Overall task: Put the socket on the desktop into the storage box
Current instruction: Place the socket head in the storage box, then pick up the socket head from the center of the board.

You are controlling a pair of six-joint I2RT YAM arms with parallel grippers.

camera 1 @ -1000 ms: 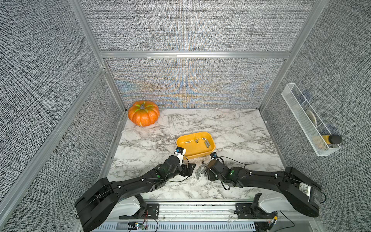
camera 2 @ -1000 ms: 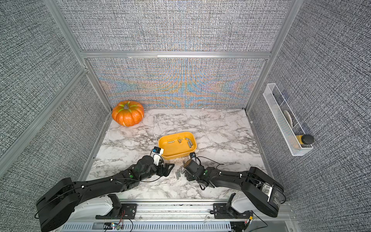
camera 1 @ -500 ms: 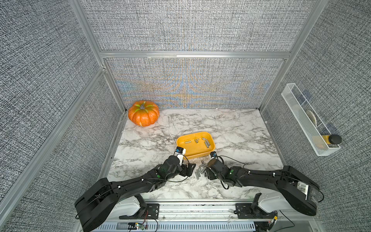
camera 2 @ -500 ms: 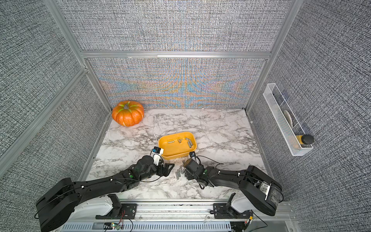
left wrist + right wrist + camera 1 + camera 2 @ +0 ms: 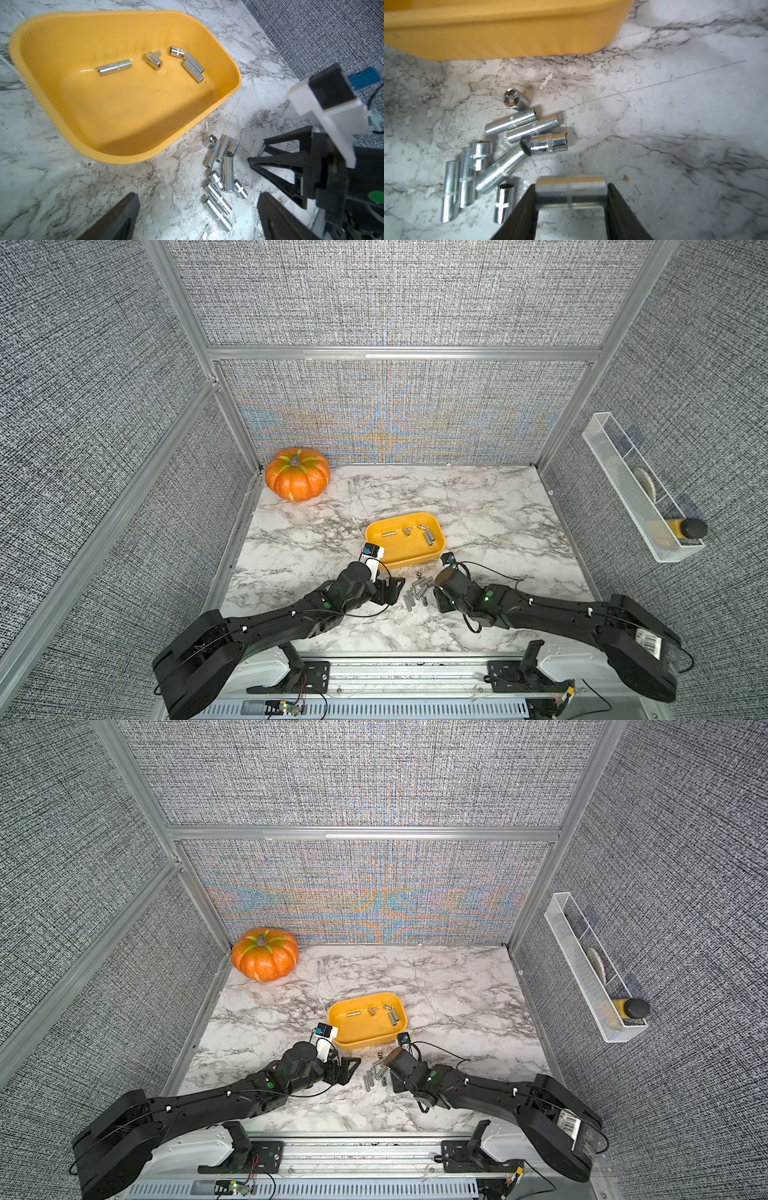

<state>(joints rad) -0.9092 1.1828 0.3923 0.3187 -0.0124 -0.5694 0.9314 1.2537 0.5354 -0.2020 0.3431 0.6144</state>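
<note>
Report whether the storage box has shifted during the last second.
No. In both top views the storage box lies at the same spot and angle relative to the pumpkin as before.

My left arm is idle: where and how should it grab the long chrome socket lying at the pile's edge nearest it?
Take the long chrome socket across its mid-barrel, left tool coming straight down astride it. It lies flat on its side; bare marble desktop flanks one side, a parallel socket crowds the other, so entry is probably tight.
</note>
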